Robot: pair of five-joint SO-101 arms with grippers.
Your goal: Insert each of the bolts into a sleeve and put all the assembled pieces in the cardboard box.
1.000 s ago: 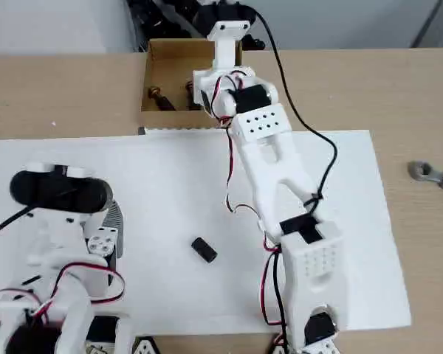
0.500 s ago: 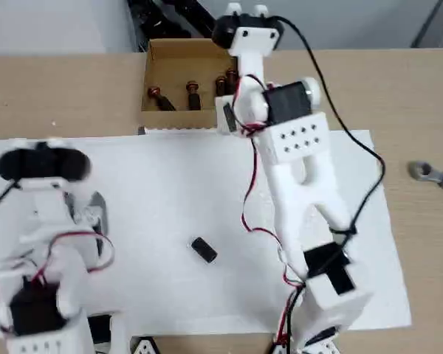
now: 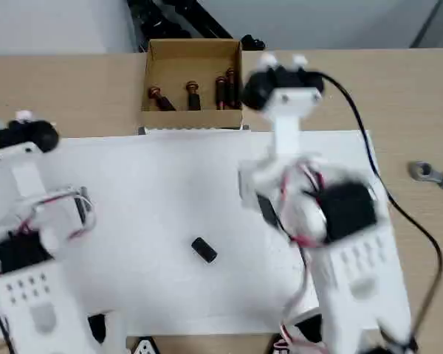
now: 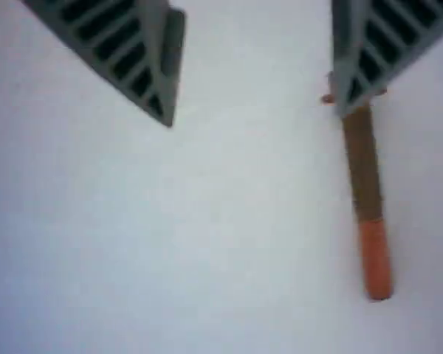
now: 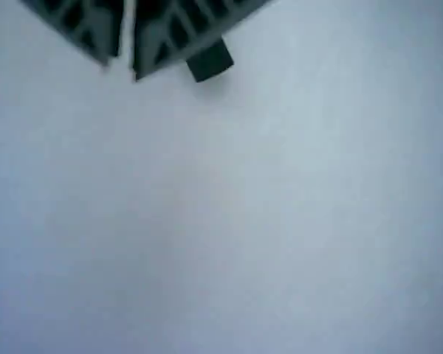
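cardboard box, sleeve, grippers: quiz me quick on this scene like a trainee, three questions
1. True or false: the cardboard box is empty.
2. The black sleeve lies: A on the white sheet, B in the box, C under the box.
3. Fill in: the left gripper, near a bolt on the sheet, is ___.
Key: 1 false; 2 A; 3 open.

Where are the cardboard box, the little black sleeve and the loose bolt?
cardboard box [image 3: 181, 63]: high view, bare floor inside it.
black sleeve [image 3: 204, 250]: high view, middle of its body.
bolt [image 4: 364, 184]: left wrist view, brown shank.
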